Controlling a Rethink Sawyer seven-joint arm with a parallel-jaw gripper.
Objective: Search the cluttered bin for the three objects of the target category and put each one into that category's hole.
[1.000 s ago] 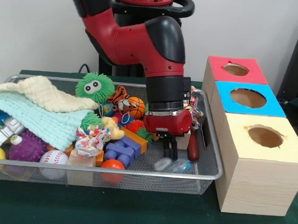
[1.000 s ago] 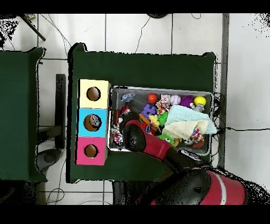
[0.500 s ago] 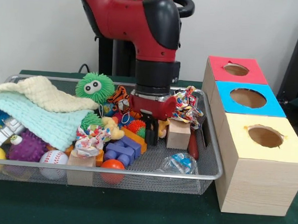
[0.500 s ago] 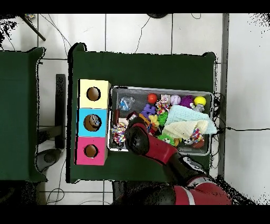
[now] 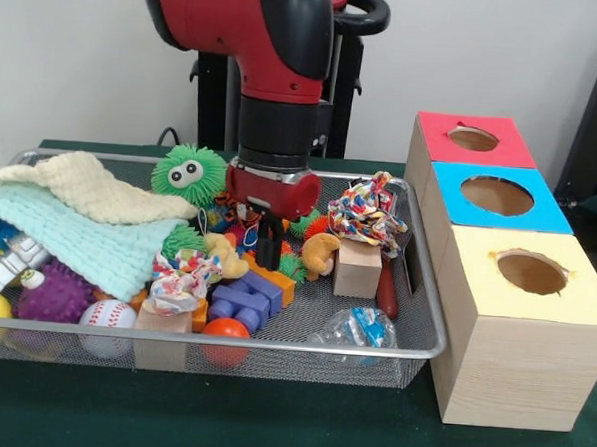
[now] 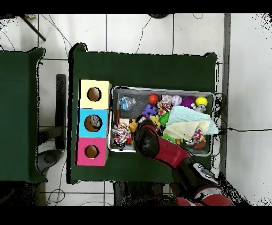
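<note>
We log the red and black arm over the wire bin, then three holed boxes: red, blue, yellow. The gripper sits low among mixed toys; whether its fingers are parted, we cannot tell. The target category is unidentifiable.

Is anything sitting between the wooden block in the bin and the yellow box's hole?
The bin's wire wall stands between the wooden block and the yellow box, so the block must be lifted over it. The hole itself looks open and uncovered.
</note>
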